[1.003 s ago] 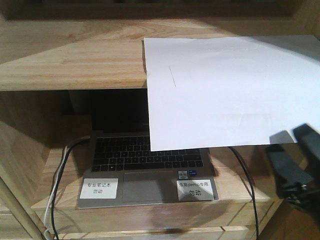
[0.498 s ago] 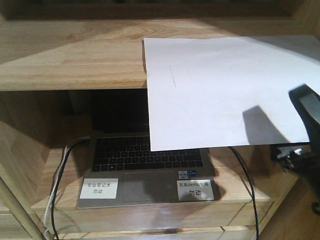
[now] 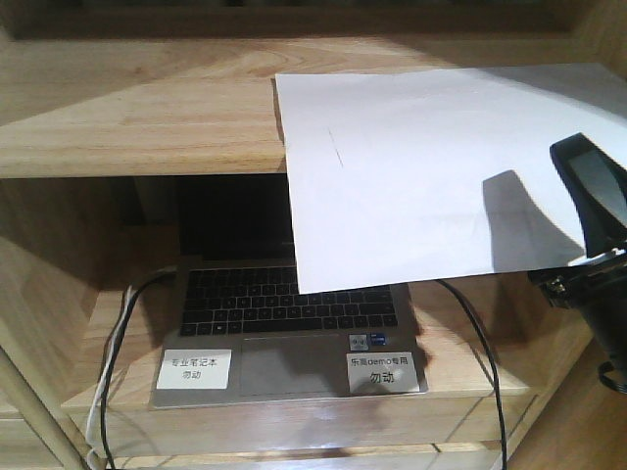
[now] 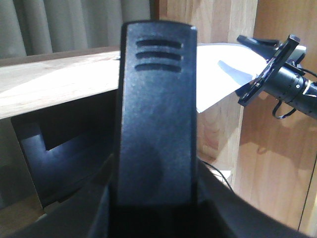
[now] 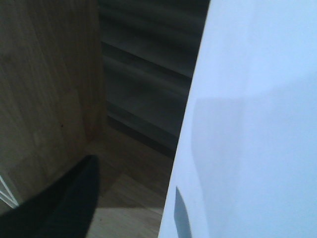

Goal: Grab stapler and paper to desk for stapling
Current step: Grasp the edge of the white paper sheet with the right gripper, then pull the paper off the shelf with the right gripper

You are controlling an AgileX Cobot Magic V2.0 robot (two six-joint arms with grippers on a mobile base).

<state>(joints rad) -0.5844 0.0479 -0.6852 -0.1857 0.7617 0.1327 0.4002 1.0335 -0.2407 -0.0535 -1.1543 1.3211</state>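
The white paper (image 3: pixel 431 166) lies on the wooden shelf top (image 3: pixel 137 117), its front part hanging over the edge. My right gripper (image 3: pixel 586 211) is open at the paper's right edge, with one black finger (image 3: pixel 595 181) above the sheet and casting a shadow on it. In the right wrist view the paper (image 5: pixel 257 114) fills the right side, one finger (image 5: pixel 59 208) stands well clear of it, and the other is hidden. In the left wrist view my left gripper (image 4: pixel 157 201) is shut on the black stapler (image 4: pixel 156 99), held upright. The desk is out of view.
Under the shelf top an open laptop (image 3: pixel 284 333) with two white labels sits in a recess, with cables (image 3: pixel 118 343) at its left and right. A vertical wooden panel (image 4: pixel 223 25) rises beside the right arm (image 4: pixel 290 84). A grey curtain (image 4: pixel 74 25) hangs behind the shelf.
My right gripper rose from the lower right and moved in over the paper's right edge. The paper shifted slightly to the left.
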